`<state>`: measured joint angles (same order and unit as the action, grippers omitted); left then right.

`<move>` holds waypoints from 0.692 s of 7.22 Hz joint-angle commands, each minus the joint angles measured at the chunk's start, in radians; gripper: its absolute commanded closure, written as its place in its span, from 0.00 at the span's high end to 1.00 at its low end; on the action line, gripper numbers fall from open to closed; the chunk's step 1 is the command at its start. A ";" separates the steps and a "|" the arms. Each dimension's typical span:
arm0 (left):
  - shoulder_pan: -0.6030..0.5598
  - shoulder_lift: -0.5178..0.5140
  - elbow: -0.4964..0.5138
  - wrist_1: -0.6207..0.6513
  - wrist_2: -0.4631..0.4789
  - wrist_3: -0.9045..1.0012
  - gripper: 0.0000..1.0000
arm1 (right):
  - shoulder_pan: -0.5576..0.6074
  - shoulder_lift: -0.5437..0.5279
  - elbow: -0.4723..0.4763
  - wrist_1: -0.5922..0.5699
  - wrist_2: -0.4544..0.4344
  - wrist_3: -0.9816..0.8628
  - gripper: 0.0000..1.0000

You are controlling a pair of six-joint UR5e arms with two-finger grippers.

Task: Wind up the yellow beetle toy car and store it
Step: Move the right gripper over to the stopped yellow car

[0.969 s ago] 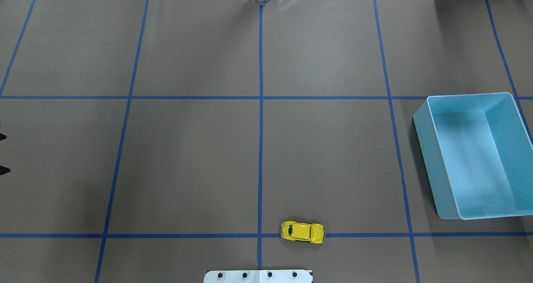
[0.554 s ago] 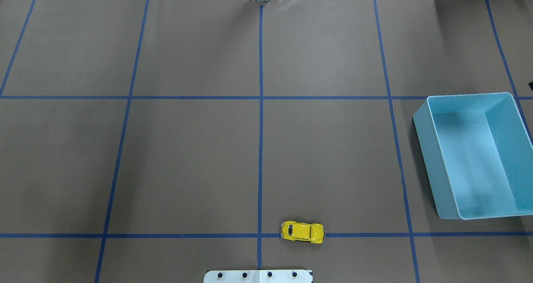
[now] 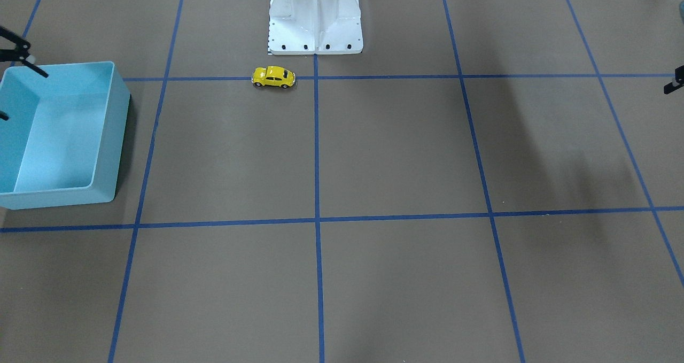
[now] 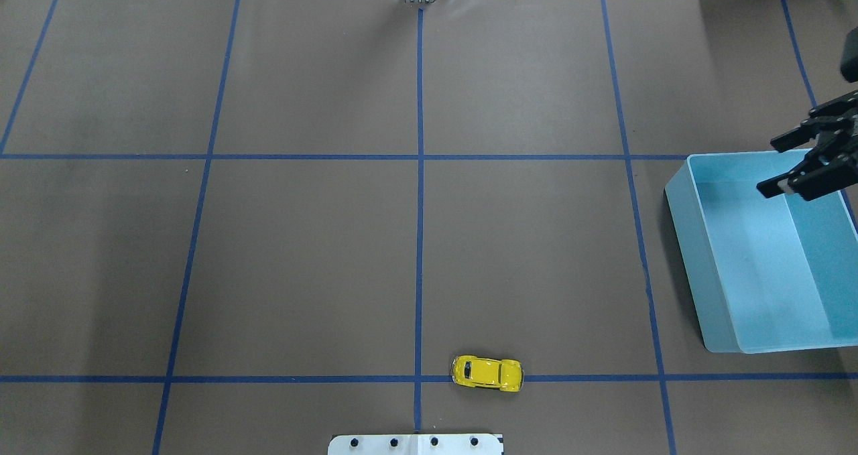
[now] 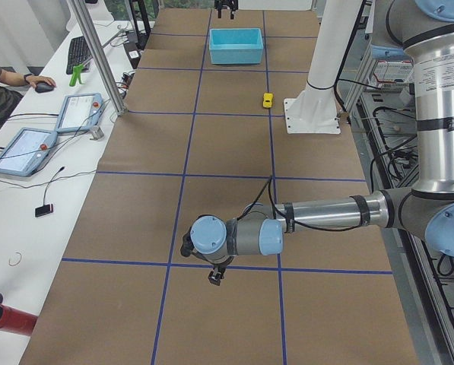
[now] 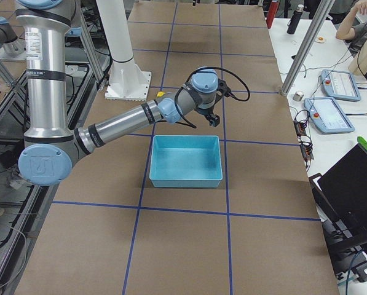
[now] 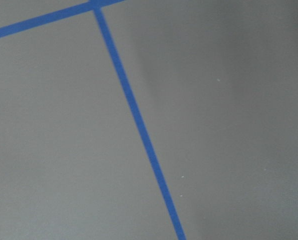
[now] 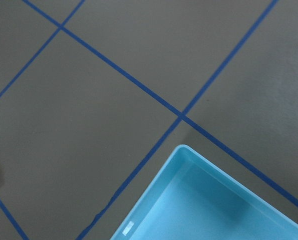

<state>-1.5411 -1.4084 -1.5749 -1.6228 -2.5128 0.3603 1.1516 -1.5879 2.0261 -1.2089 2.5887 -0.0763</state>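
Swinging in from the 3 o'clock edge of the overhead view, the right gripper now hangs over the far corner of the bin, where a moment ago that view showed no arm at all. The left gripper, whose tips showed at the 9 o'clock edge a second ago, has gone from that view. The left side view has it well above bare paper, well apart from everything, and whether it is spread or closed cannot be told. The car has not moved: it sits on its wheels on a tape line near the base plate, untouched. This suggests the right arm is the one going for the car, with the reach only just begun; winding and storing both lie ahead. The right gripper's fingers are spread wide and carry nothing. From it the car lies at about 8 o'clock in the overhead view, well apart, with a tape line between them. The bin lies at about 2 o'clock from the car. The right wrist view catches only a yellow sliver of the car at its 9 o'clock edge
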 commanded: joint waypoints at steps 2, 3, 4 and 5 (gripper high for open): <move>-0.024 -0.004 0.001 -0.002 0.005 -0.015 1.00 | -0.342 0.019 0.032 0.259 -0.231 0.329 0.99; -0.025 -0.023 -0.013 -0.003 0.008 -0.026 1.00 | -0.495 0.016 0.083 0.259 -0.404 0.352 0.99; -0.025 -0.036 -0.026 -0.003 0.049 -0.027 1.00 | -0.647 0.022 0.095 0.259 -0.524 0.355 0.99; -0.024 -0.055 -0.058 -0.003 0.078 -0.029 1.00 | -0.800 0.040 0.100 0.259 -0.686 0.352 0.99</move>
<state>-1.5654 -1.4426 -1.6026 -1.6258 -2.4711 0.3346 0.5451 -1.5640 2.1114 -0.9534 2.0941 0.2698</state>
